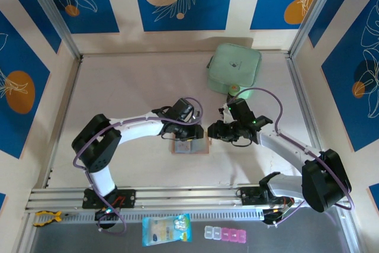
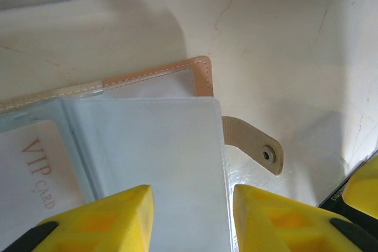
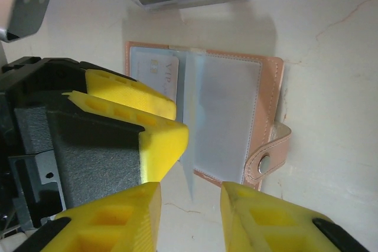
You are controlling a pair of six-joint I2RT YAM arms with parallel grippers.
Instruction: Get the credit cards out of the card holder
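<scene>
I'm hovering the left gripper point(image 2: 190, 210) and right gripper point(image 3: 189, 205), jaws apart and empty, over the spread salmon-tan leather card holder point(image 1: 190, 146). Next I'm aiming to pinch its sleeved pale VIP card point(image 2: 35, 163).

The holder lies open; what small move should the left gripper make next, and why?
Probably slide the left gripper sideways until it is over the VIP card. It stands open over a sleeve that looks empty, while the card sits beside that sleeve, tucked into the holder and not yet gripped.
</scene>
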